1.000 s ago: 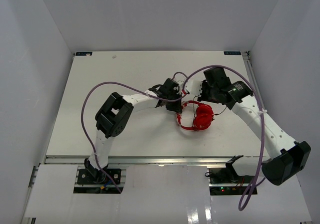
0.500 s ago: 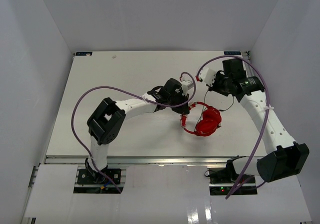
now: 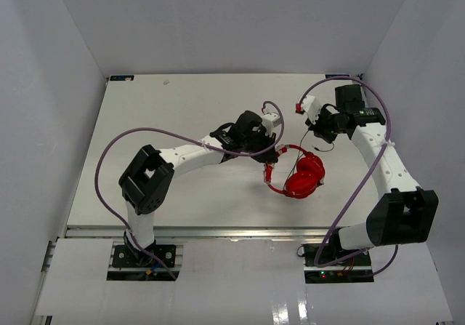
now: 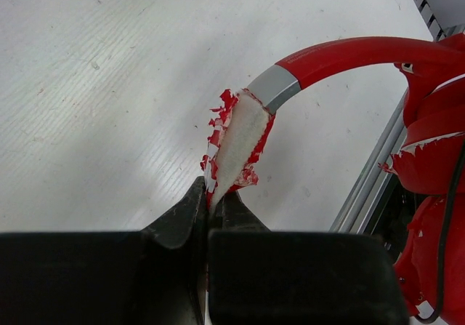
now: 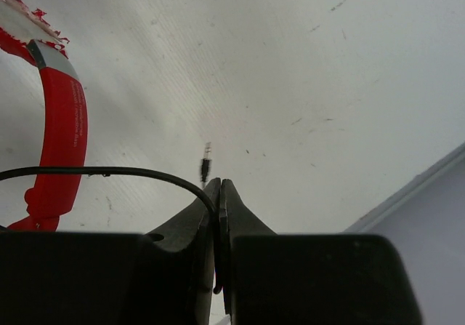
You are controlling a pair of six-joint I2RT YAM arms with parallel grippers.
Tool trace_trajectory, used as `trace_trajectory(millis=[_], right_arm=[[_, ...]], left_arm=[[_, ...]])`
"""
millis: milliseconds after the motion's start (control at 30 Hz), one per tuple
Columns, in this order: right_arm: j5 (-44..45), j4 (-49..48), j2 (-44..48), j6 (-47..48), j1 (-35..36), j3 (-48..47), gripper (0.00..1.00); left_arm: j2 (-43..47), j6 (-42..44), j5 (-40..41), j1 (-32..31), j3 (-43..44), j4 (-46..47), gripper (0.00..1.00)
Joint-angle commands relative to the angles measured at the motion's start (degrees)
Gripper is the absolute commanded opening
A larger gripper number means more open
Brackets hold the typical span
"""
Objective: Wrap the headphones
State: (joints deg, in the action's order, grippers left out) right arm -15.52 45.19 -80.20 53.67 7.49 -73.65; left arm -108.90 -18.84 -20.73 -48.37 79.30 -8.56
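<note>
1. Top external view: the headphones (image 3: 304, 176) are right of the desk's (image 3: 174, 99) middle, cups together, the headband arcing toward my left hand (image 3: 264, 159). Bare desk spreads far to the left and toward the back wall. My right hand (image 3: 320, 130) sits near the right edge, with the side wall close. Compared with a second ago, the headphones have shifted slightly rightward, my right hand has moved a little to the right and lower, and my left hand has risen.
2. Left wrist view: my left hand (image 4: 208, 207) is clenched on the frayed white-and-red tip (image 4: 238, 139) of the headband (image 4: 349, 50). The cups (image 4: 432, 121) show at the right, with the desk's edge rail (image 4: 367, 190) behind them.
3. Right wrist view: my right hand (image 5: 219, 194) is clenched on the thin black cable (image 5: 102, 171), which runs off left. Its plug (image 5: 205, 167) shows just beyond my fingertips. The wall (image 5: 429, 223) past the desk's edge is close on the right.
</note>
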Motion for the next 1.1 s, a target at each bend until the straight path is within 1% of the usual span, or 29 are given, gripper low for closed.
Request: trace_trajectory(millis=[0, 100, 200, 233, 300, 367, 467, 533, 600, 833, 933, 1067], right_arm=[[-12.0, -0.6, 0.3, -1.7, -1.8, 3.0, 0.08], [-17.6, -0.6, -0.7, -3.1, -2.3, 3.8, 0.09], [-25.8, -0.6, -2.7, -4.9, -3.2, 3.6, 0.1], [-28.8, -0.6, -3.6, -5.4, -3.5, 3.5, 0.1], [-32.1, -0.5, -4.5, -5.9, -3.8, 2.9, 0.11], [-38.8, -0.2, -6.4, -6.7, -4.4, 2.2, 0.11], [-46.8, -0.2, -8.1, -7.8, -5.7, 0.8, 0.11], [-50.5, -0.4, -8.9, -8.0, -6.4, 0.4, 0.11], [-53.2, -0.4, -9.9, -8.0, -6.6, 0.8, 0.11], [-61.5, -0.4, -12.5, -8.0, -6.6, 3.2, 0.11], [-63.1, 0.4, -13.6, -7.8, -6.6, 2.5, 0.12], [-64.5, 4.3, -15.0, -5.4, -6.5, 0.9, 0.14]], left_arm=[[9.9, -0.8, 0.0, -0.6, 0.5, 3.0, 0.0], [12.2, -1.5, 3.6, -0.6, 0.9, 2.4, 0.0], [15.2, -1.9, 8.0, -0.6, 1.9, 1.3, 0.0], [15.6, -1.9, 9.6, -0.6, 2.4, 0.7, 0.0], [16.4, -1.5, 12.3, -0.6, 3.1, -0.5, 0.0], [17.2, -1.2, 15.8, -0.6, 5.1, -2.5, 0.0], [17.5, -0.2, 18.9, -0.6, 7.5, -5.4, 0.0], [17.7, 0.2, 20.7, -0.6, 8.1, -6.4, 0.0], [18.4, 0.1, 23.0, -0.6, 8.0, -6.5, 0.0], [18.6, -1.7, 25.2, -0.6, 10.3, -6.1, 0.0], [19.0, -3.5, 25.4, -0.6, 10.2, -4.3, 0.0], [20.1, -5.4, 26.3, -0.6, 9.3, -2.5, 0.0]])
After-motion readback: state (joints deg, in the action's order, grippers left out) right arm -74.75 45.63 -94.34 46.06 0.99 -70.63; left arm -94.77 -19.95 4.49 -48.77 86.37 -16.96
